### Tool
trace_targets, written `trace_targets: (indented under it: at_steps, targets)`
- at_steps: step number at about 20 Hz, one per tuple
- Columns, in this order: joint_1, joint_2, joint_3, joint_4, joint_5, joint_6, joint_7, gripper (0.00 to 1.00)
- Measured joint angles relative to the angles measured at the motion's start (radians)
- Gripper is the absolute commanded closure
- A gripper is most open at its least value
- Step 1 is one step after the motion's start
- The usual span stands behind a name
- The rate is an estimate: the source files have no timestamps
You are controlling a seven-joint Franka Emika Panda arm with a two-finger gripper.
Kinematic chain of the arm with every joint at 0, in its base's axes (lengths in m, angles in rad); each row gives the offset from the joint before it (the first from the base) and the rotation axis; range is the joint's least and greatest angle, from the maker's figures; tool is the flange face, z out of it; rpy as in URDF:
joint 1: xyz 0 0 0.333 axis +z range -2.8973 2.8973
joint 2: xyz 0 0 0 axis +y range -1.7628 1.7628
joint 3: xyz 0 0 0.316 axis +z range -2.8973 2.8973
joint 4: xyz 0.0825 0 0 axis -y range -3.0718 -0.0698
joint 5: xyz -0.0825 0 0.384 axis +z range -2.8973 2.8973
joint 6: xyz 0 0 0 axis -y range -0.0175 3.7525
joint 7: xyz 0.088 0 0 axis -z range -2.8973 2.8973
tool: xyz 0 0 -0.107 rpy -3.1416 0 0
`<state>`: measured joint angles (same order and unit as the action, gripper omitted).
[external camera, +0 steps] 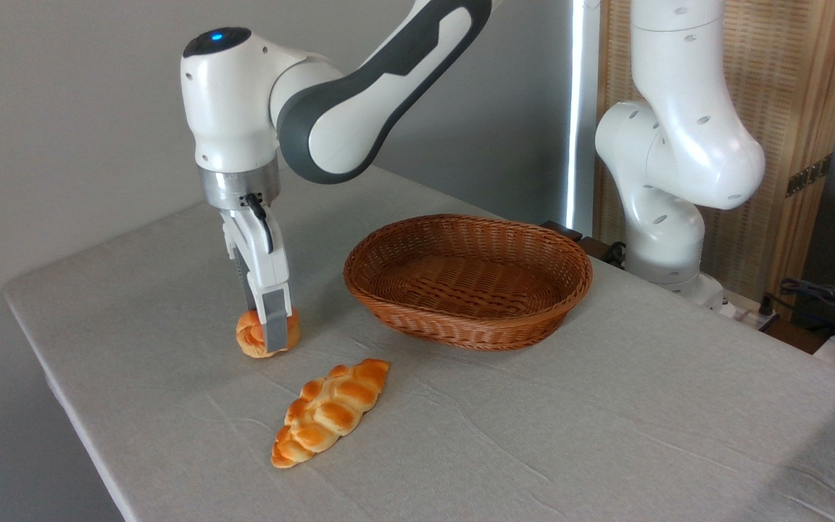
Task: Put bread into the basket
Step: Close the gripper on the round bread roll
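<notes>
Braided loaf (332, 412) lies nearest on table (606, 435), at 6 o'clock | bread (252, 335), a small knotted bun, rests on the cloth at 9 o'clock | gripper (272, 335) points straight down, fingers open around the bun's sides | basket (468, 330), oval wicker, sits at 3 o'clock of the bun, apart from it.

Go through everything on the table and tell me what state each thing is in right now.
Bun: on the table, between the open jaws.
Gripper: pointing down, open around the bun.
Basket: upright, empty.
Braided loaf: lying flat on the cloth, untouched, apart from the rest.
</notes>
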<state>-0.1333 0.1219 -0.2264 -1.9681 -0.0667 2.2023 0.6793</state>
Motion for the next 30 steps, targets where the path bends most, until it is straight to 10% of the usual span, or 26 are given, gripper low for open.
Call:
trace_targets:
  at_steps: [30]
  targets:
    - [-0.001, -0.003, 0.002, 0.0, 0.02, -0.046, 0.0, 0.89]
